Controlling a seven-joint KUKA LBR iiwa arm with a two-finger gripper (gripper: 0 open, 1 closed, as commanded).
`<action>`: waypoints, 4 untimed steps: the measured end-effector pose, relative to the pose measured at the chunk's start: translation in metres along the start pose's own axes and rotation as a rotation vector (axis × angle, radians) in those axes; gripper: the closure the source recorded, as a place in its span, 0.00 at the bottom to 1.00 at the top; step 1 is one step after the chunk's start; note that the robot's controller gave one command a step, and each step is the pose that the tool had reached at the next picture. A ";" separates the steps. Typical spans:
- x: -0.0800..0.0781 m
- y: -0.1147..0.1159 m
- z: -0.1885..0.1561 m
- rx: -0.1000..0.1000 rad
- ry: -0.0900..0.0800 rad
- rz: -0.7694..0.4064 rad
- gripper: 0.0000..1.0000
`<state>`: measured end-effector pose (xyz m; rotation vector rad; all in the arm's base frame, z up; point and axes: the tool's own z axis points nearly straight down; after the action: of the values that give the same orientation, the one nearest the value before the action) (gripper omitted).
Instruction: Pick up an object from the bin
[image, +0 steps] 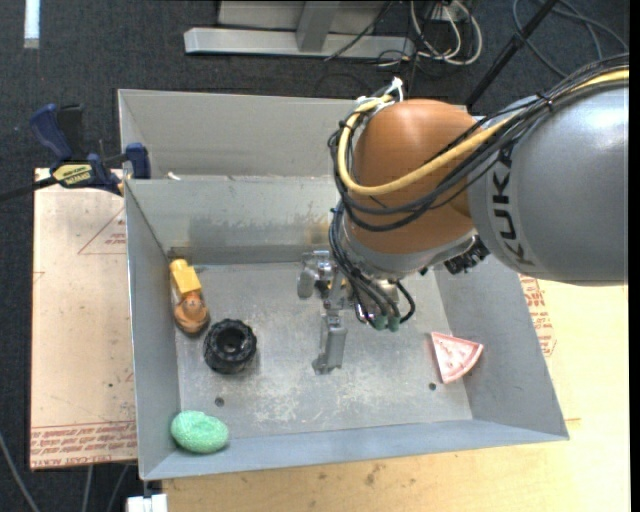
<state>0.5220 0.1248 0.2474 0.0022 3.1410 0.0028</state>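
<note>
- At the middle of the bin (250, 215), over bare floor: claw (328, 352), nothing seen in it; released or clenched, cannot tell.
- Toward the view's left, near: black ring (230, 346), round, no long axis to match.
- Toward the view's right, a little farther: pink wedge (455, 357), lying flat.
- Well apart, by the left wall: yellow-orange toy (187, 297), green lump (200, 432).
- Likely the easiest pick: ring, by a sideways shift left.

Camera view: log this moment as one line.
gripper: middle of bin, over bare floor | view-left: black ring, yellow toy | view-right: pink wedge | front-left corner: green lump
</note>
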 end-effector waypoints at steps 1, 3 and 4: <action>0.000 0.000 0.000 0.000 0.000 0.000 0.00; -0.018 0.064 0.099 0.000 0.004 -0.037 0.00; -0.034 0.068 0.109 0.001 -0.002 -0.171 0.00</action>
<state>0.5558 0.1932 0.1386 -0.2661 3.1278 0.0015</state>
